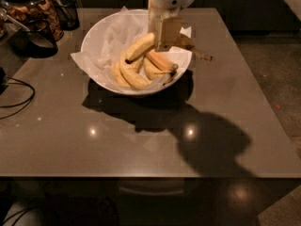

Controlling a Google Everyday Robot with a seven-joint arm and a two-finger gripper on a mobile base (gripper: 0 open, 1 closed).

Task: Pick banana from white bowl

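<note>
**Claw low over the white bowl, brownish banana in its grip**

The tabletop is a smooth, glossy brown-grey slab with small bright light spots on it. A broad, soft-edged shadow lies across its near right part. A thin black cable loops along the left edge.

Farther in stands the white bowl, wide, round and shallow. It is lined with crinkled white paper that sticks out past the rim in a stiff corner on the left. Several larger pale-yellow bananas lie curved in its middle, smooth-skinned with dark ends.

The claw hangs down into the far right part of the bowl. It is a flat beige piece below a rounded white housing, and its tip is just above the pile. It is clamped on the brownish banana.

The banana sticks out from the claw's right side and is partly hidden behind it. It is smallish, dull and brownish-yellow. Its long thin stem reaches out past the bowl's right rim and ends in a dark tip.

At the far left corner stands a dark glass jar filled with brown pieces.
</note>
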